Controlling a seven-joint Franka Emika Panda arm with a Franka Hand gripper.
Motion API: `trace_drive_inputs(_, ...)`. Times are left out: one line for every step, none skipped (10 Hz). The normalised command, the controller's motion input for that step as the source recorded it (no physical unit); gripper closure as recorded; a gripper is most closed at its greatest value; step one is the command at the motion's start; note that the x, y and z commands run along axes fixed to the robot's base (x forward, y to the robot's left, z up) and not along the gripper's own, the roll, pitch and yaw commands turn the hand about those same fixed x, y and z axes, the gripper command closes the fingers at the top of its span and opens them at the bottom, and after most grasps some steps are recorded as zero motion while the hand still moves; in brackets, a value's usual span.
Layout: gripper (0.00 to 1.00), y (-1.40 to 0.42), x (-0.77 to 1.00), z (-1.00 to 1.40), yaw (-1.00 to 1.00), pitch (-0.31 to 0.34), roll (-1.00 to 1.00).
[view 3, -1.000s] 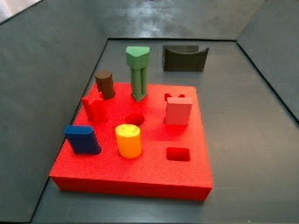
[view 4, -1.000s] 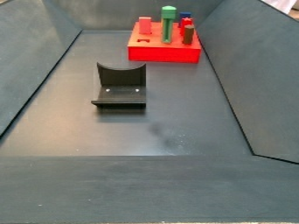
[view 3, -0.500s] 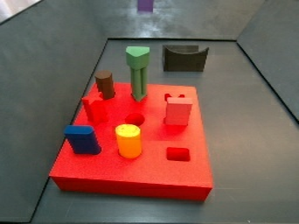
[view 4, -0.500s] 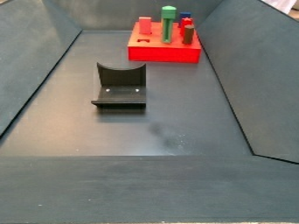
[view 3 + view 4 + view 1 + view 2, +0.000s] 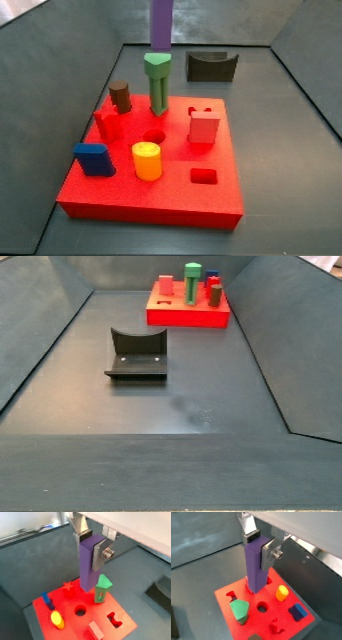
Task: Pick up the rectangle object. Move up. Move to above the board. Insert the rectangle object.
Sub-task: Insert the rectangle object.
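1. The claw point(image 5: 91, 539) hangs above the board point(image 5: 123, 612), its silver fingers point(image 5: 102, 552) clamped on the upper end of the rectangle object point(image 5: 88, 564).
2. The purple bar hangs upright in both wrist views, its lower end in the air over the board's holes, near the green post point(image 5: 101, 588).
3. In a side view the bar point(image 5: 160, 24) comes down from the top edge, above the green post point(image 5: 158, 84).
4. The dark U-shaped block point(image 5: 211, 66) sits behind the board on the floor.
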Motion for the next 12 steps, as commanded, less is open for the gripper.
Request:
trace_drive_inputs(1.00, 0.00, 0.00, -0.02, -1.00, 0.000, 0.01)
trace_drive_inputs(1.00, 0.00, 0.00, -0.01, -1.00, 0.000, 0.00)
trace_drive_inputs(1.00, 0.00, 0.00, 0.00, -1.00, 0.000, 0.00)
trace_drive_inputs(1.00, -0.03, 0.00, -0.01, -1.00, -0.003, 0.00)
trace_drive_inputs(1.00, -0.03, 0.00, -0.02, -1.00, -0.014, -0.02)
trace_drive_inputs(1.00, -0.36, 0.22, 0.00, -0.04, -0.096, 0.09)
trace_drive_inputs(1.00, -0.09, -0.16, 0.00, 0.17, -0.031, 0.00)
trace_drive_inputs(1.00, -0.39, -0.10, -0.08, -0.37, 0.020, 0.03)
trace_drive_inputs(1.00, -0.14, -0.13, 0.00, -0.88, 0.101, 0.17)
trace_drive_inputs(1.00, -0.13, -0.13, 0.00, -0.89, 0.099, 0.18)
trace_drive_inputs(1.00, -0.12, -0.12, 0.00, -0.89, 0.094, 0.18)
trace_drive_inputs(1.00, -0.13, -0.09, 0.00, -0.90, 0.080, 0.16)
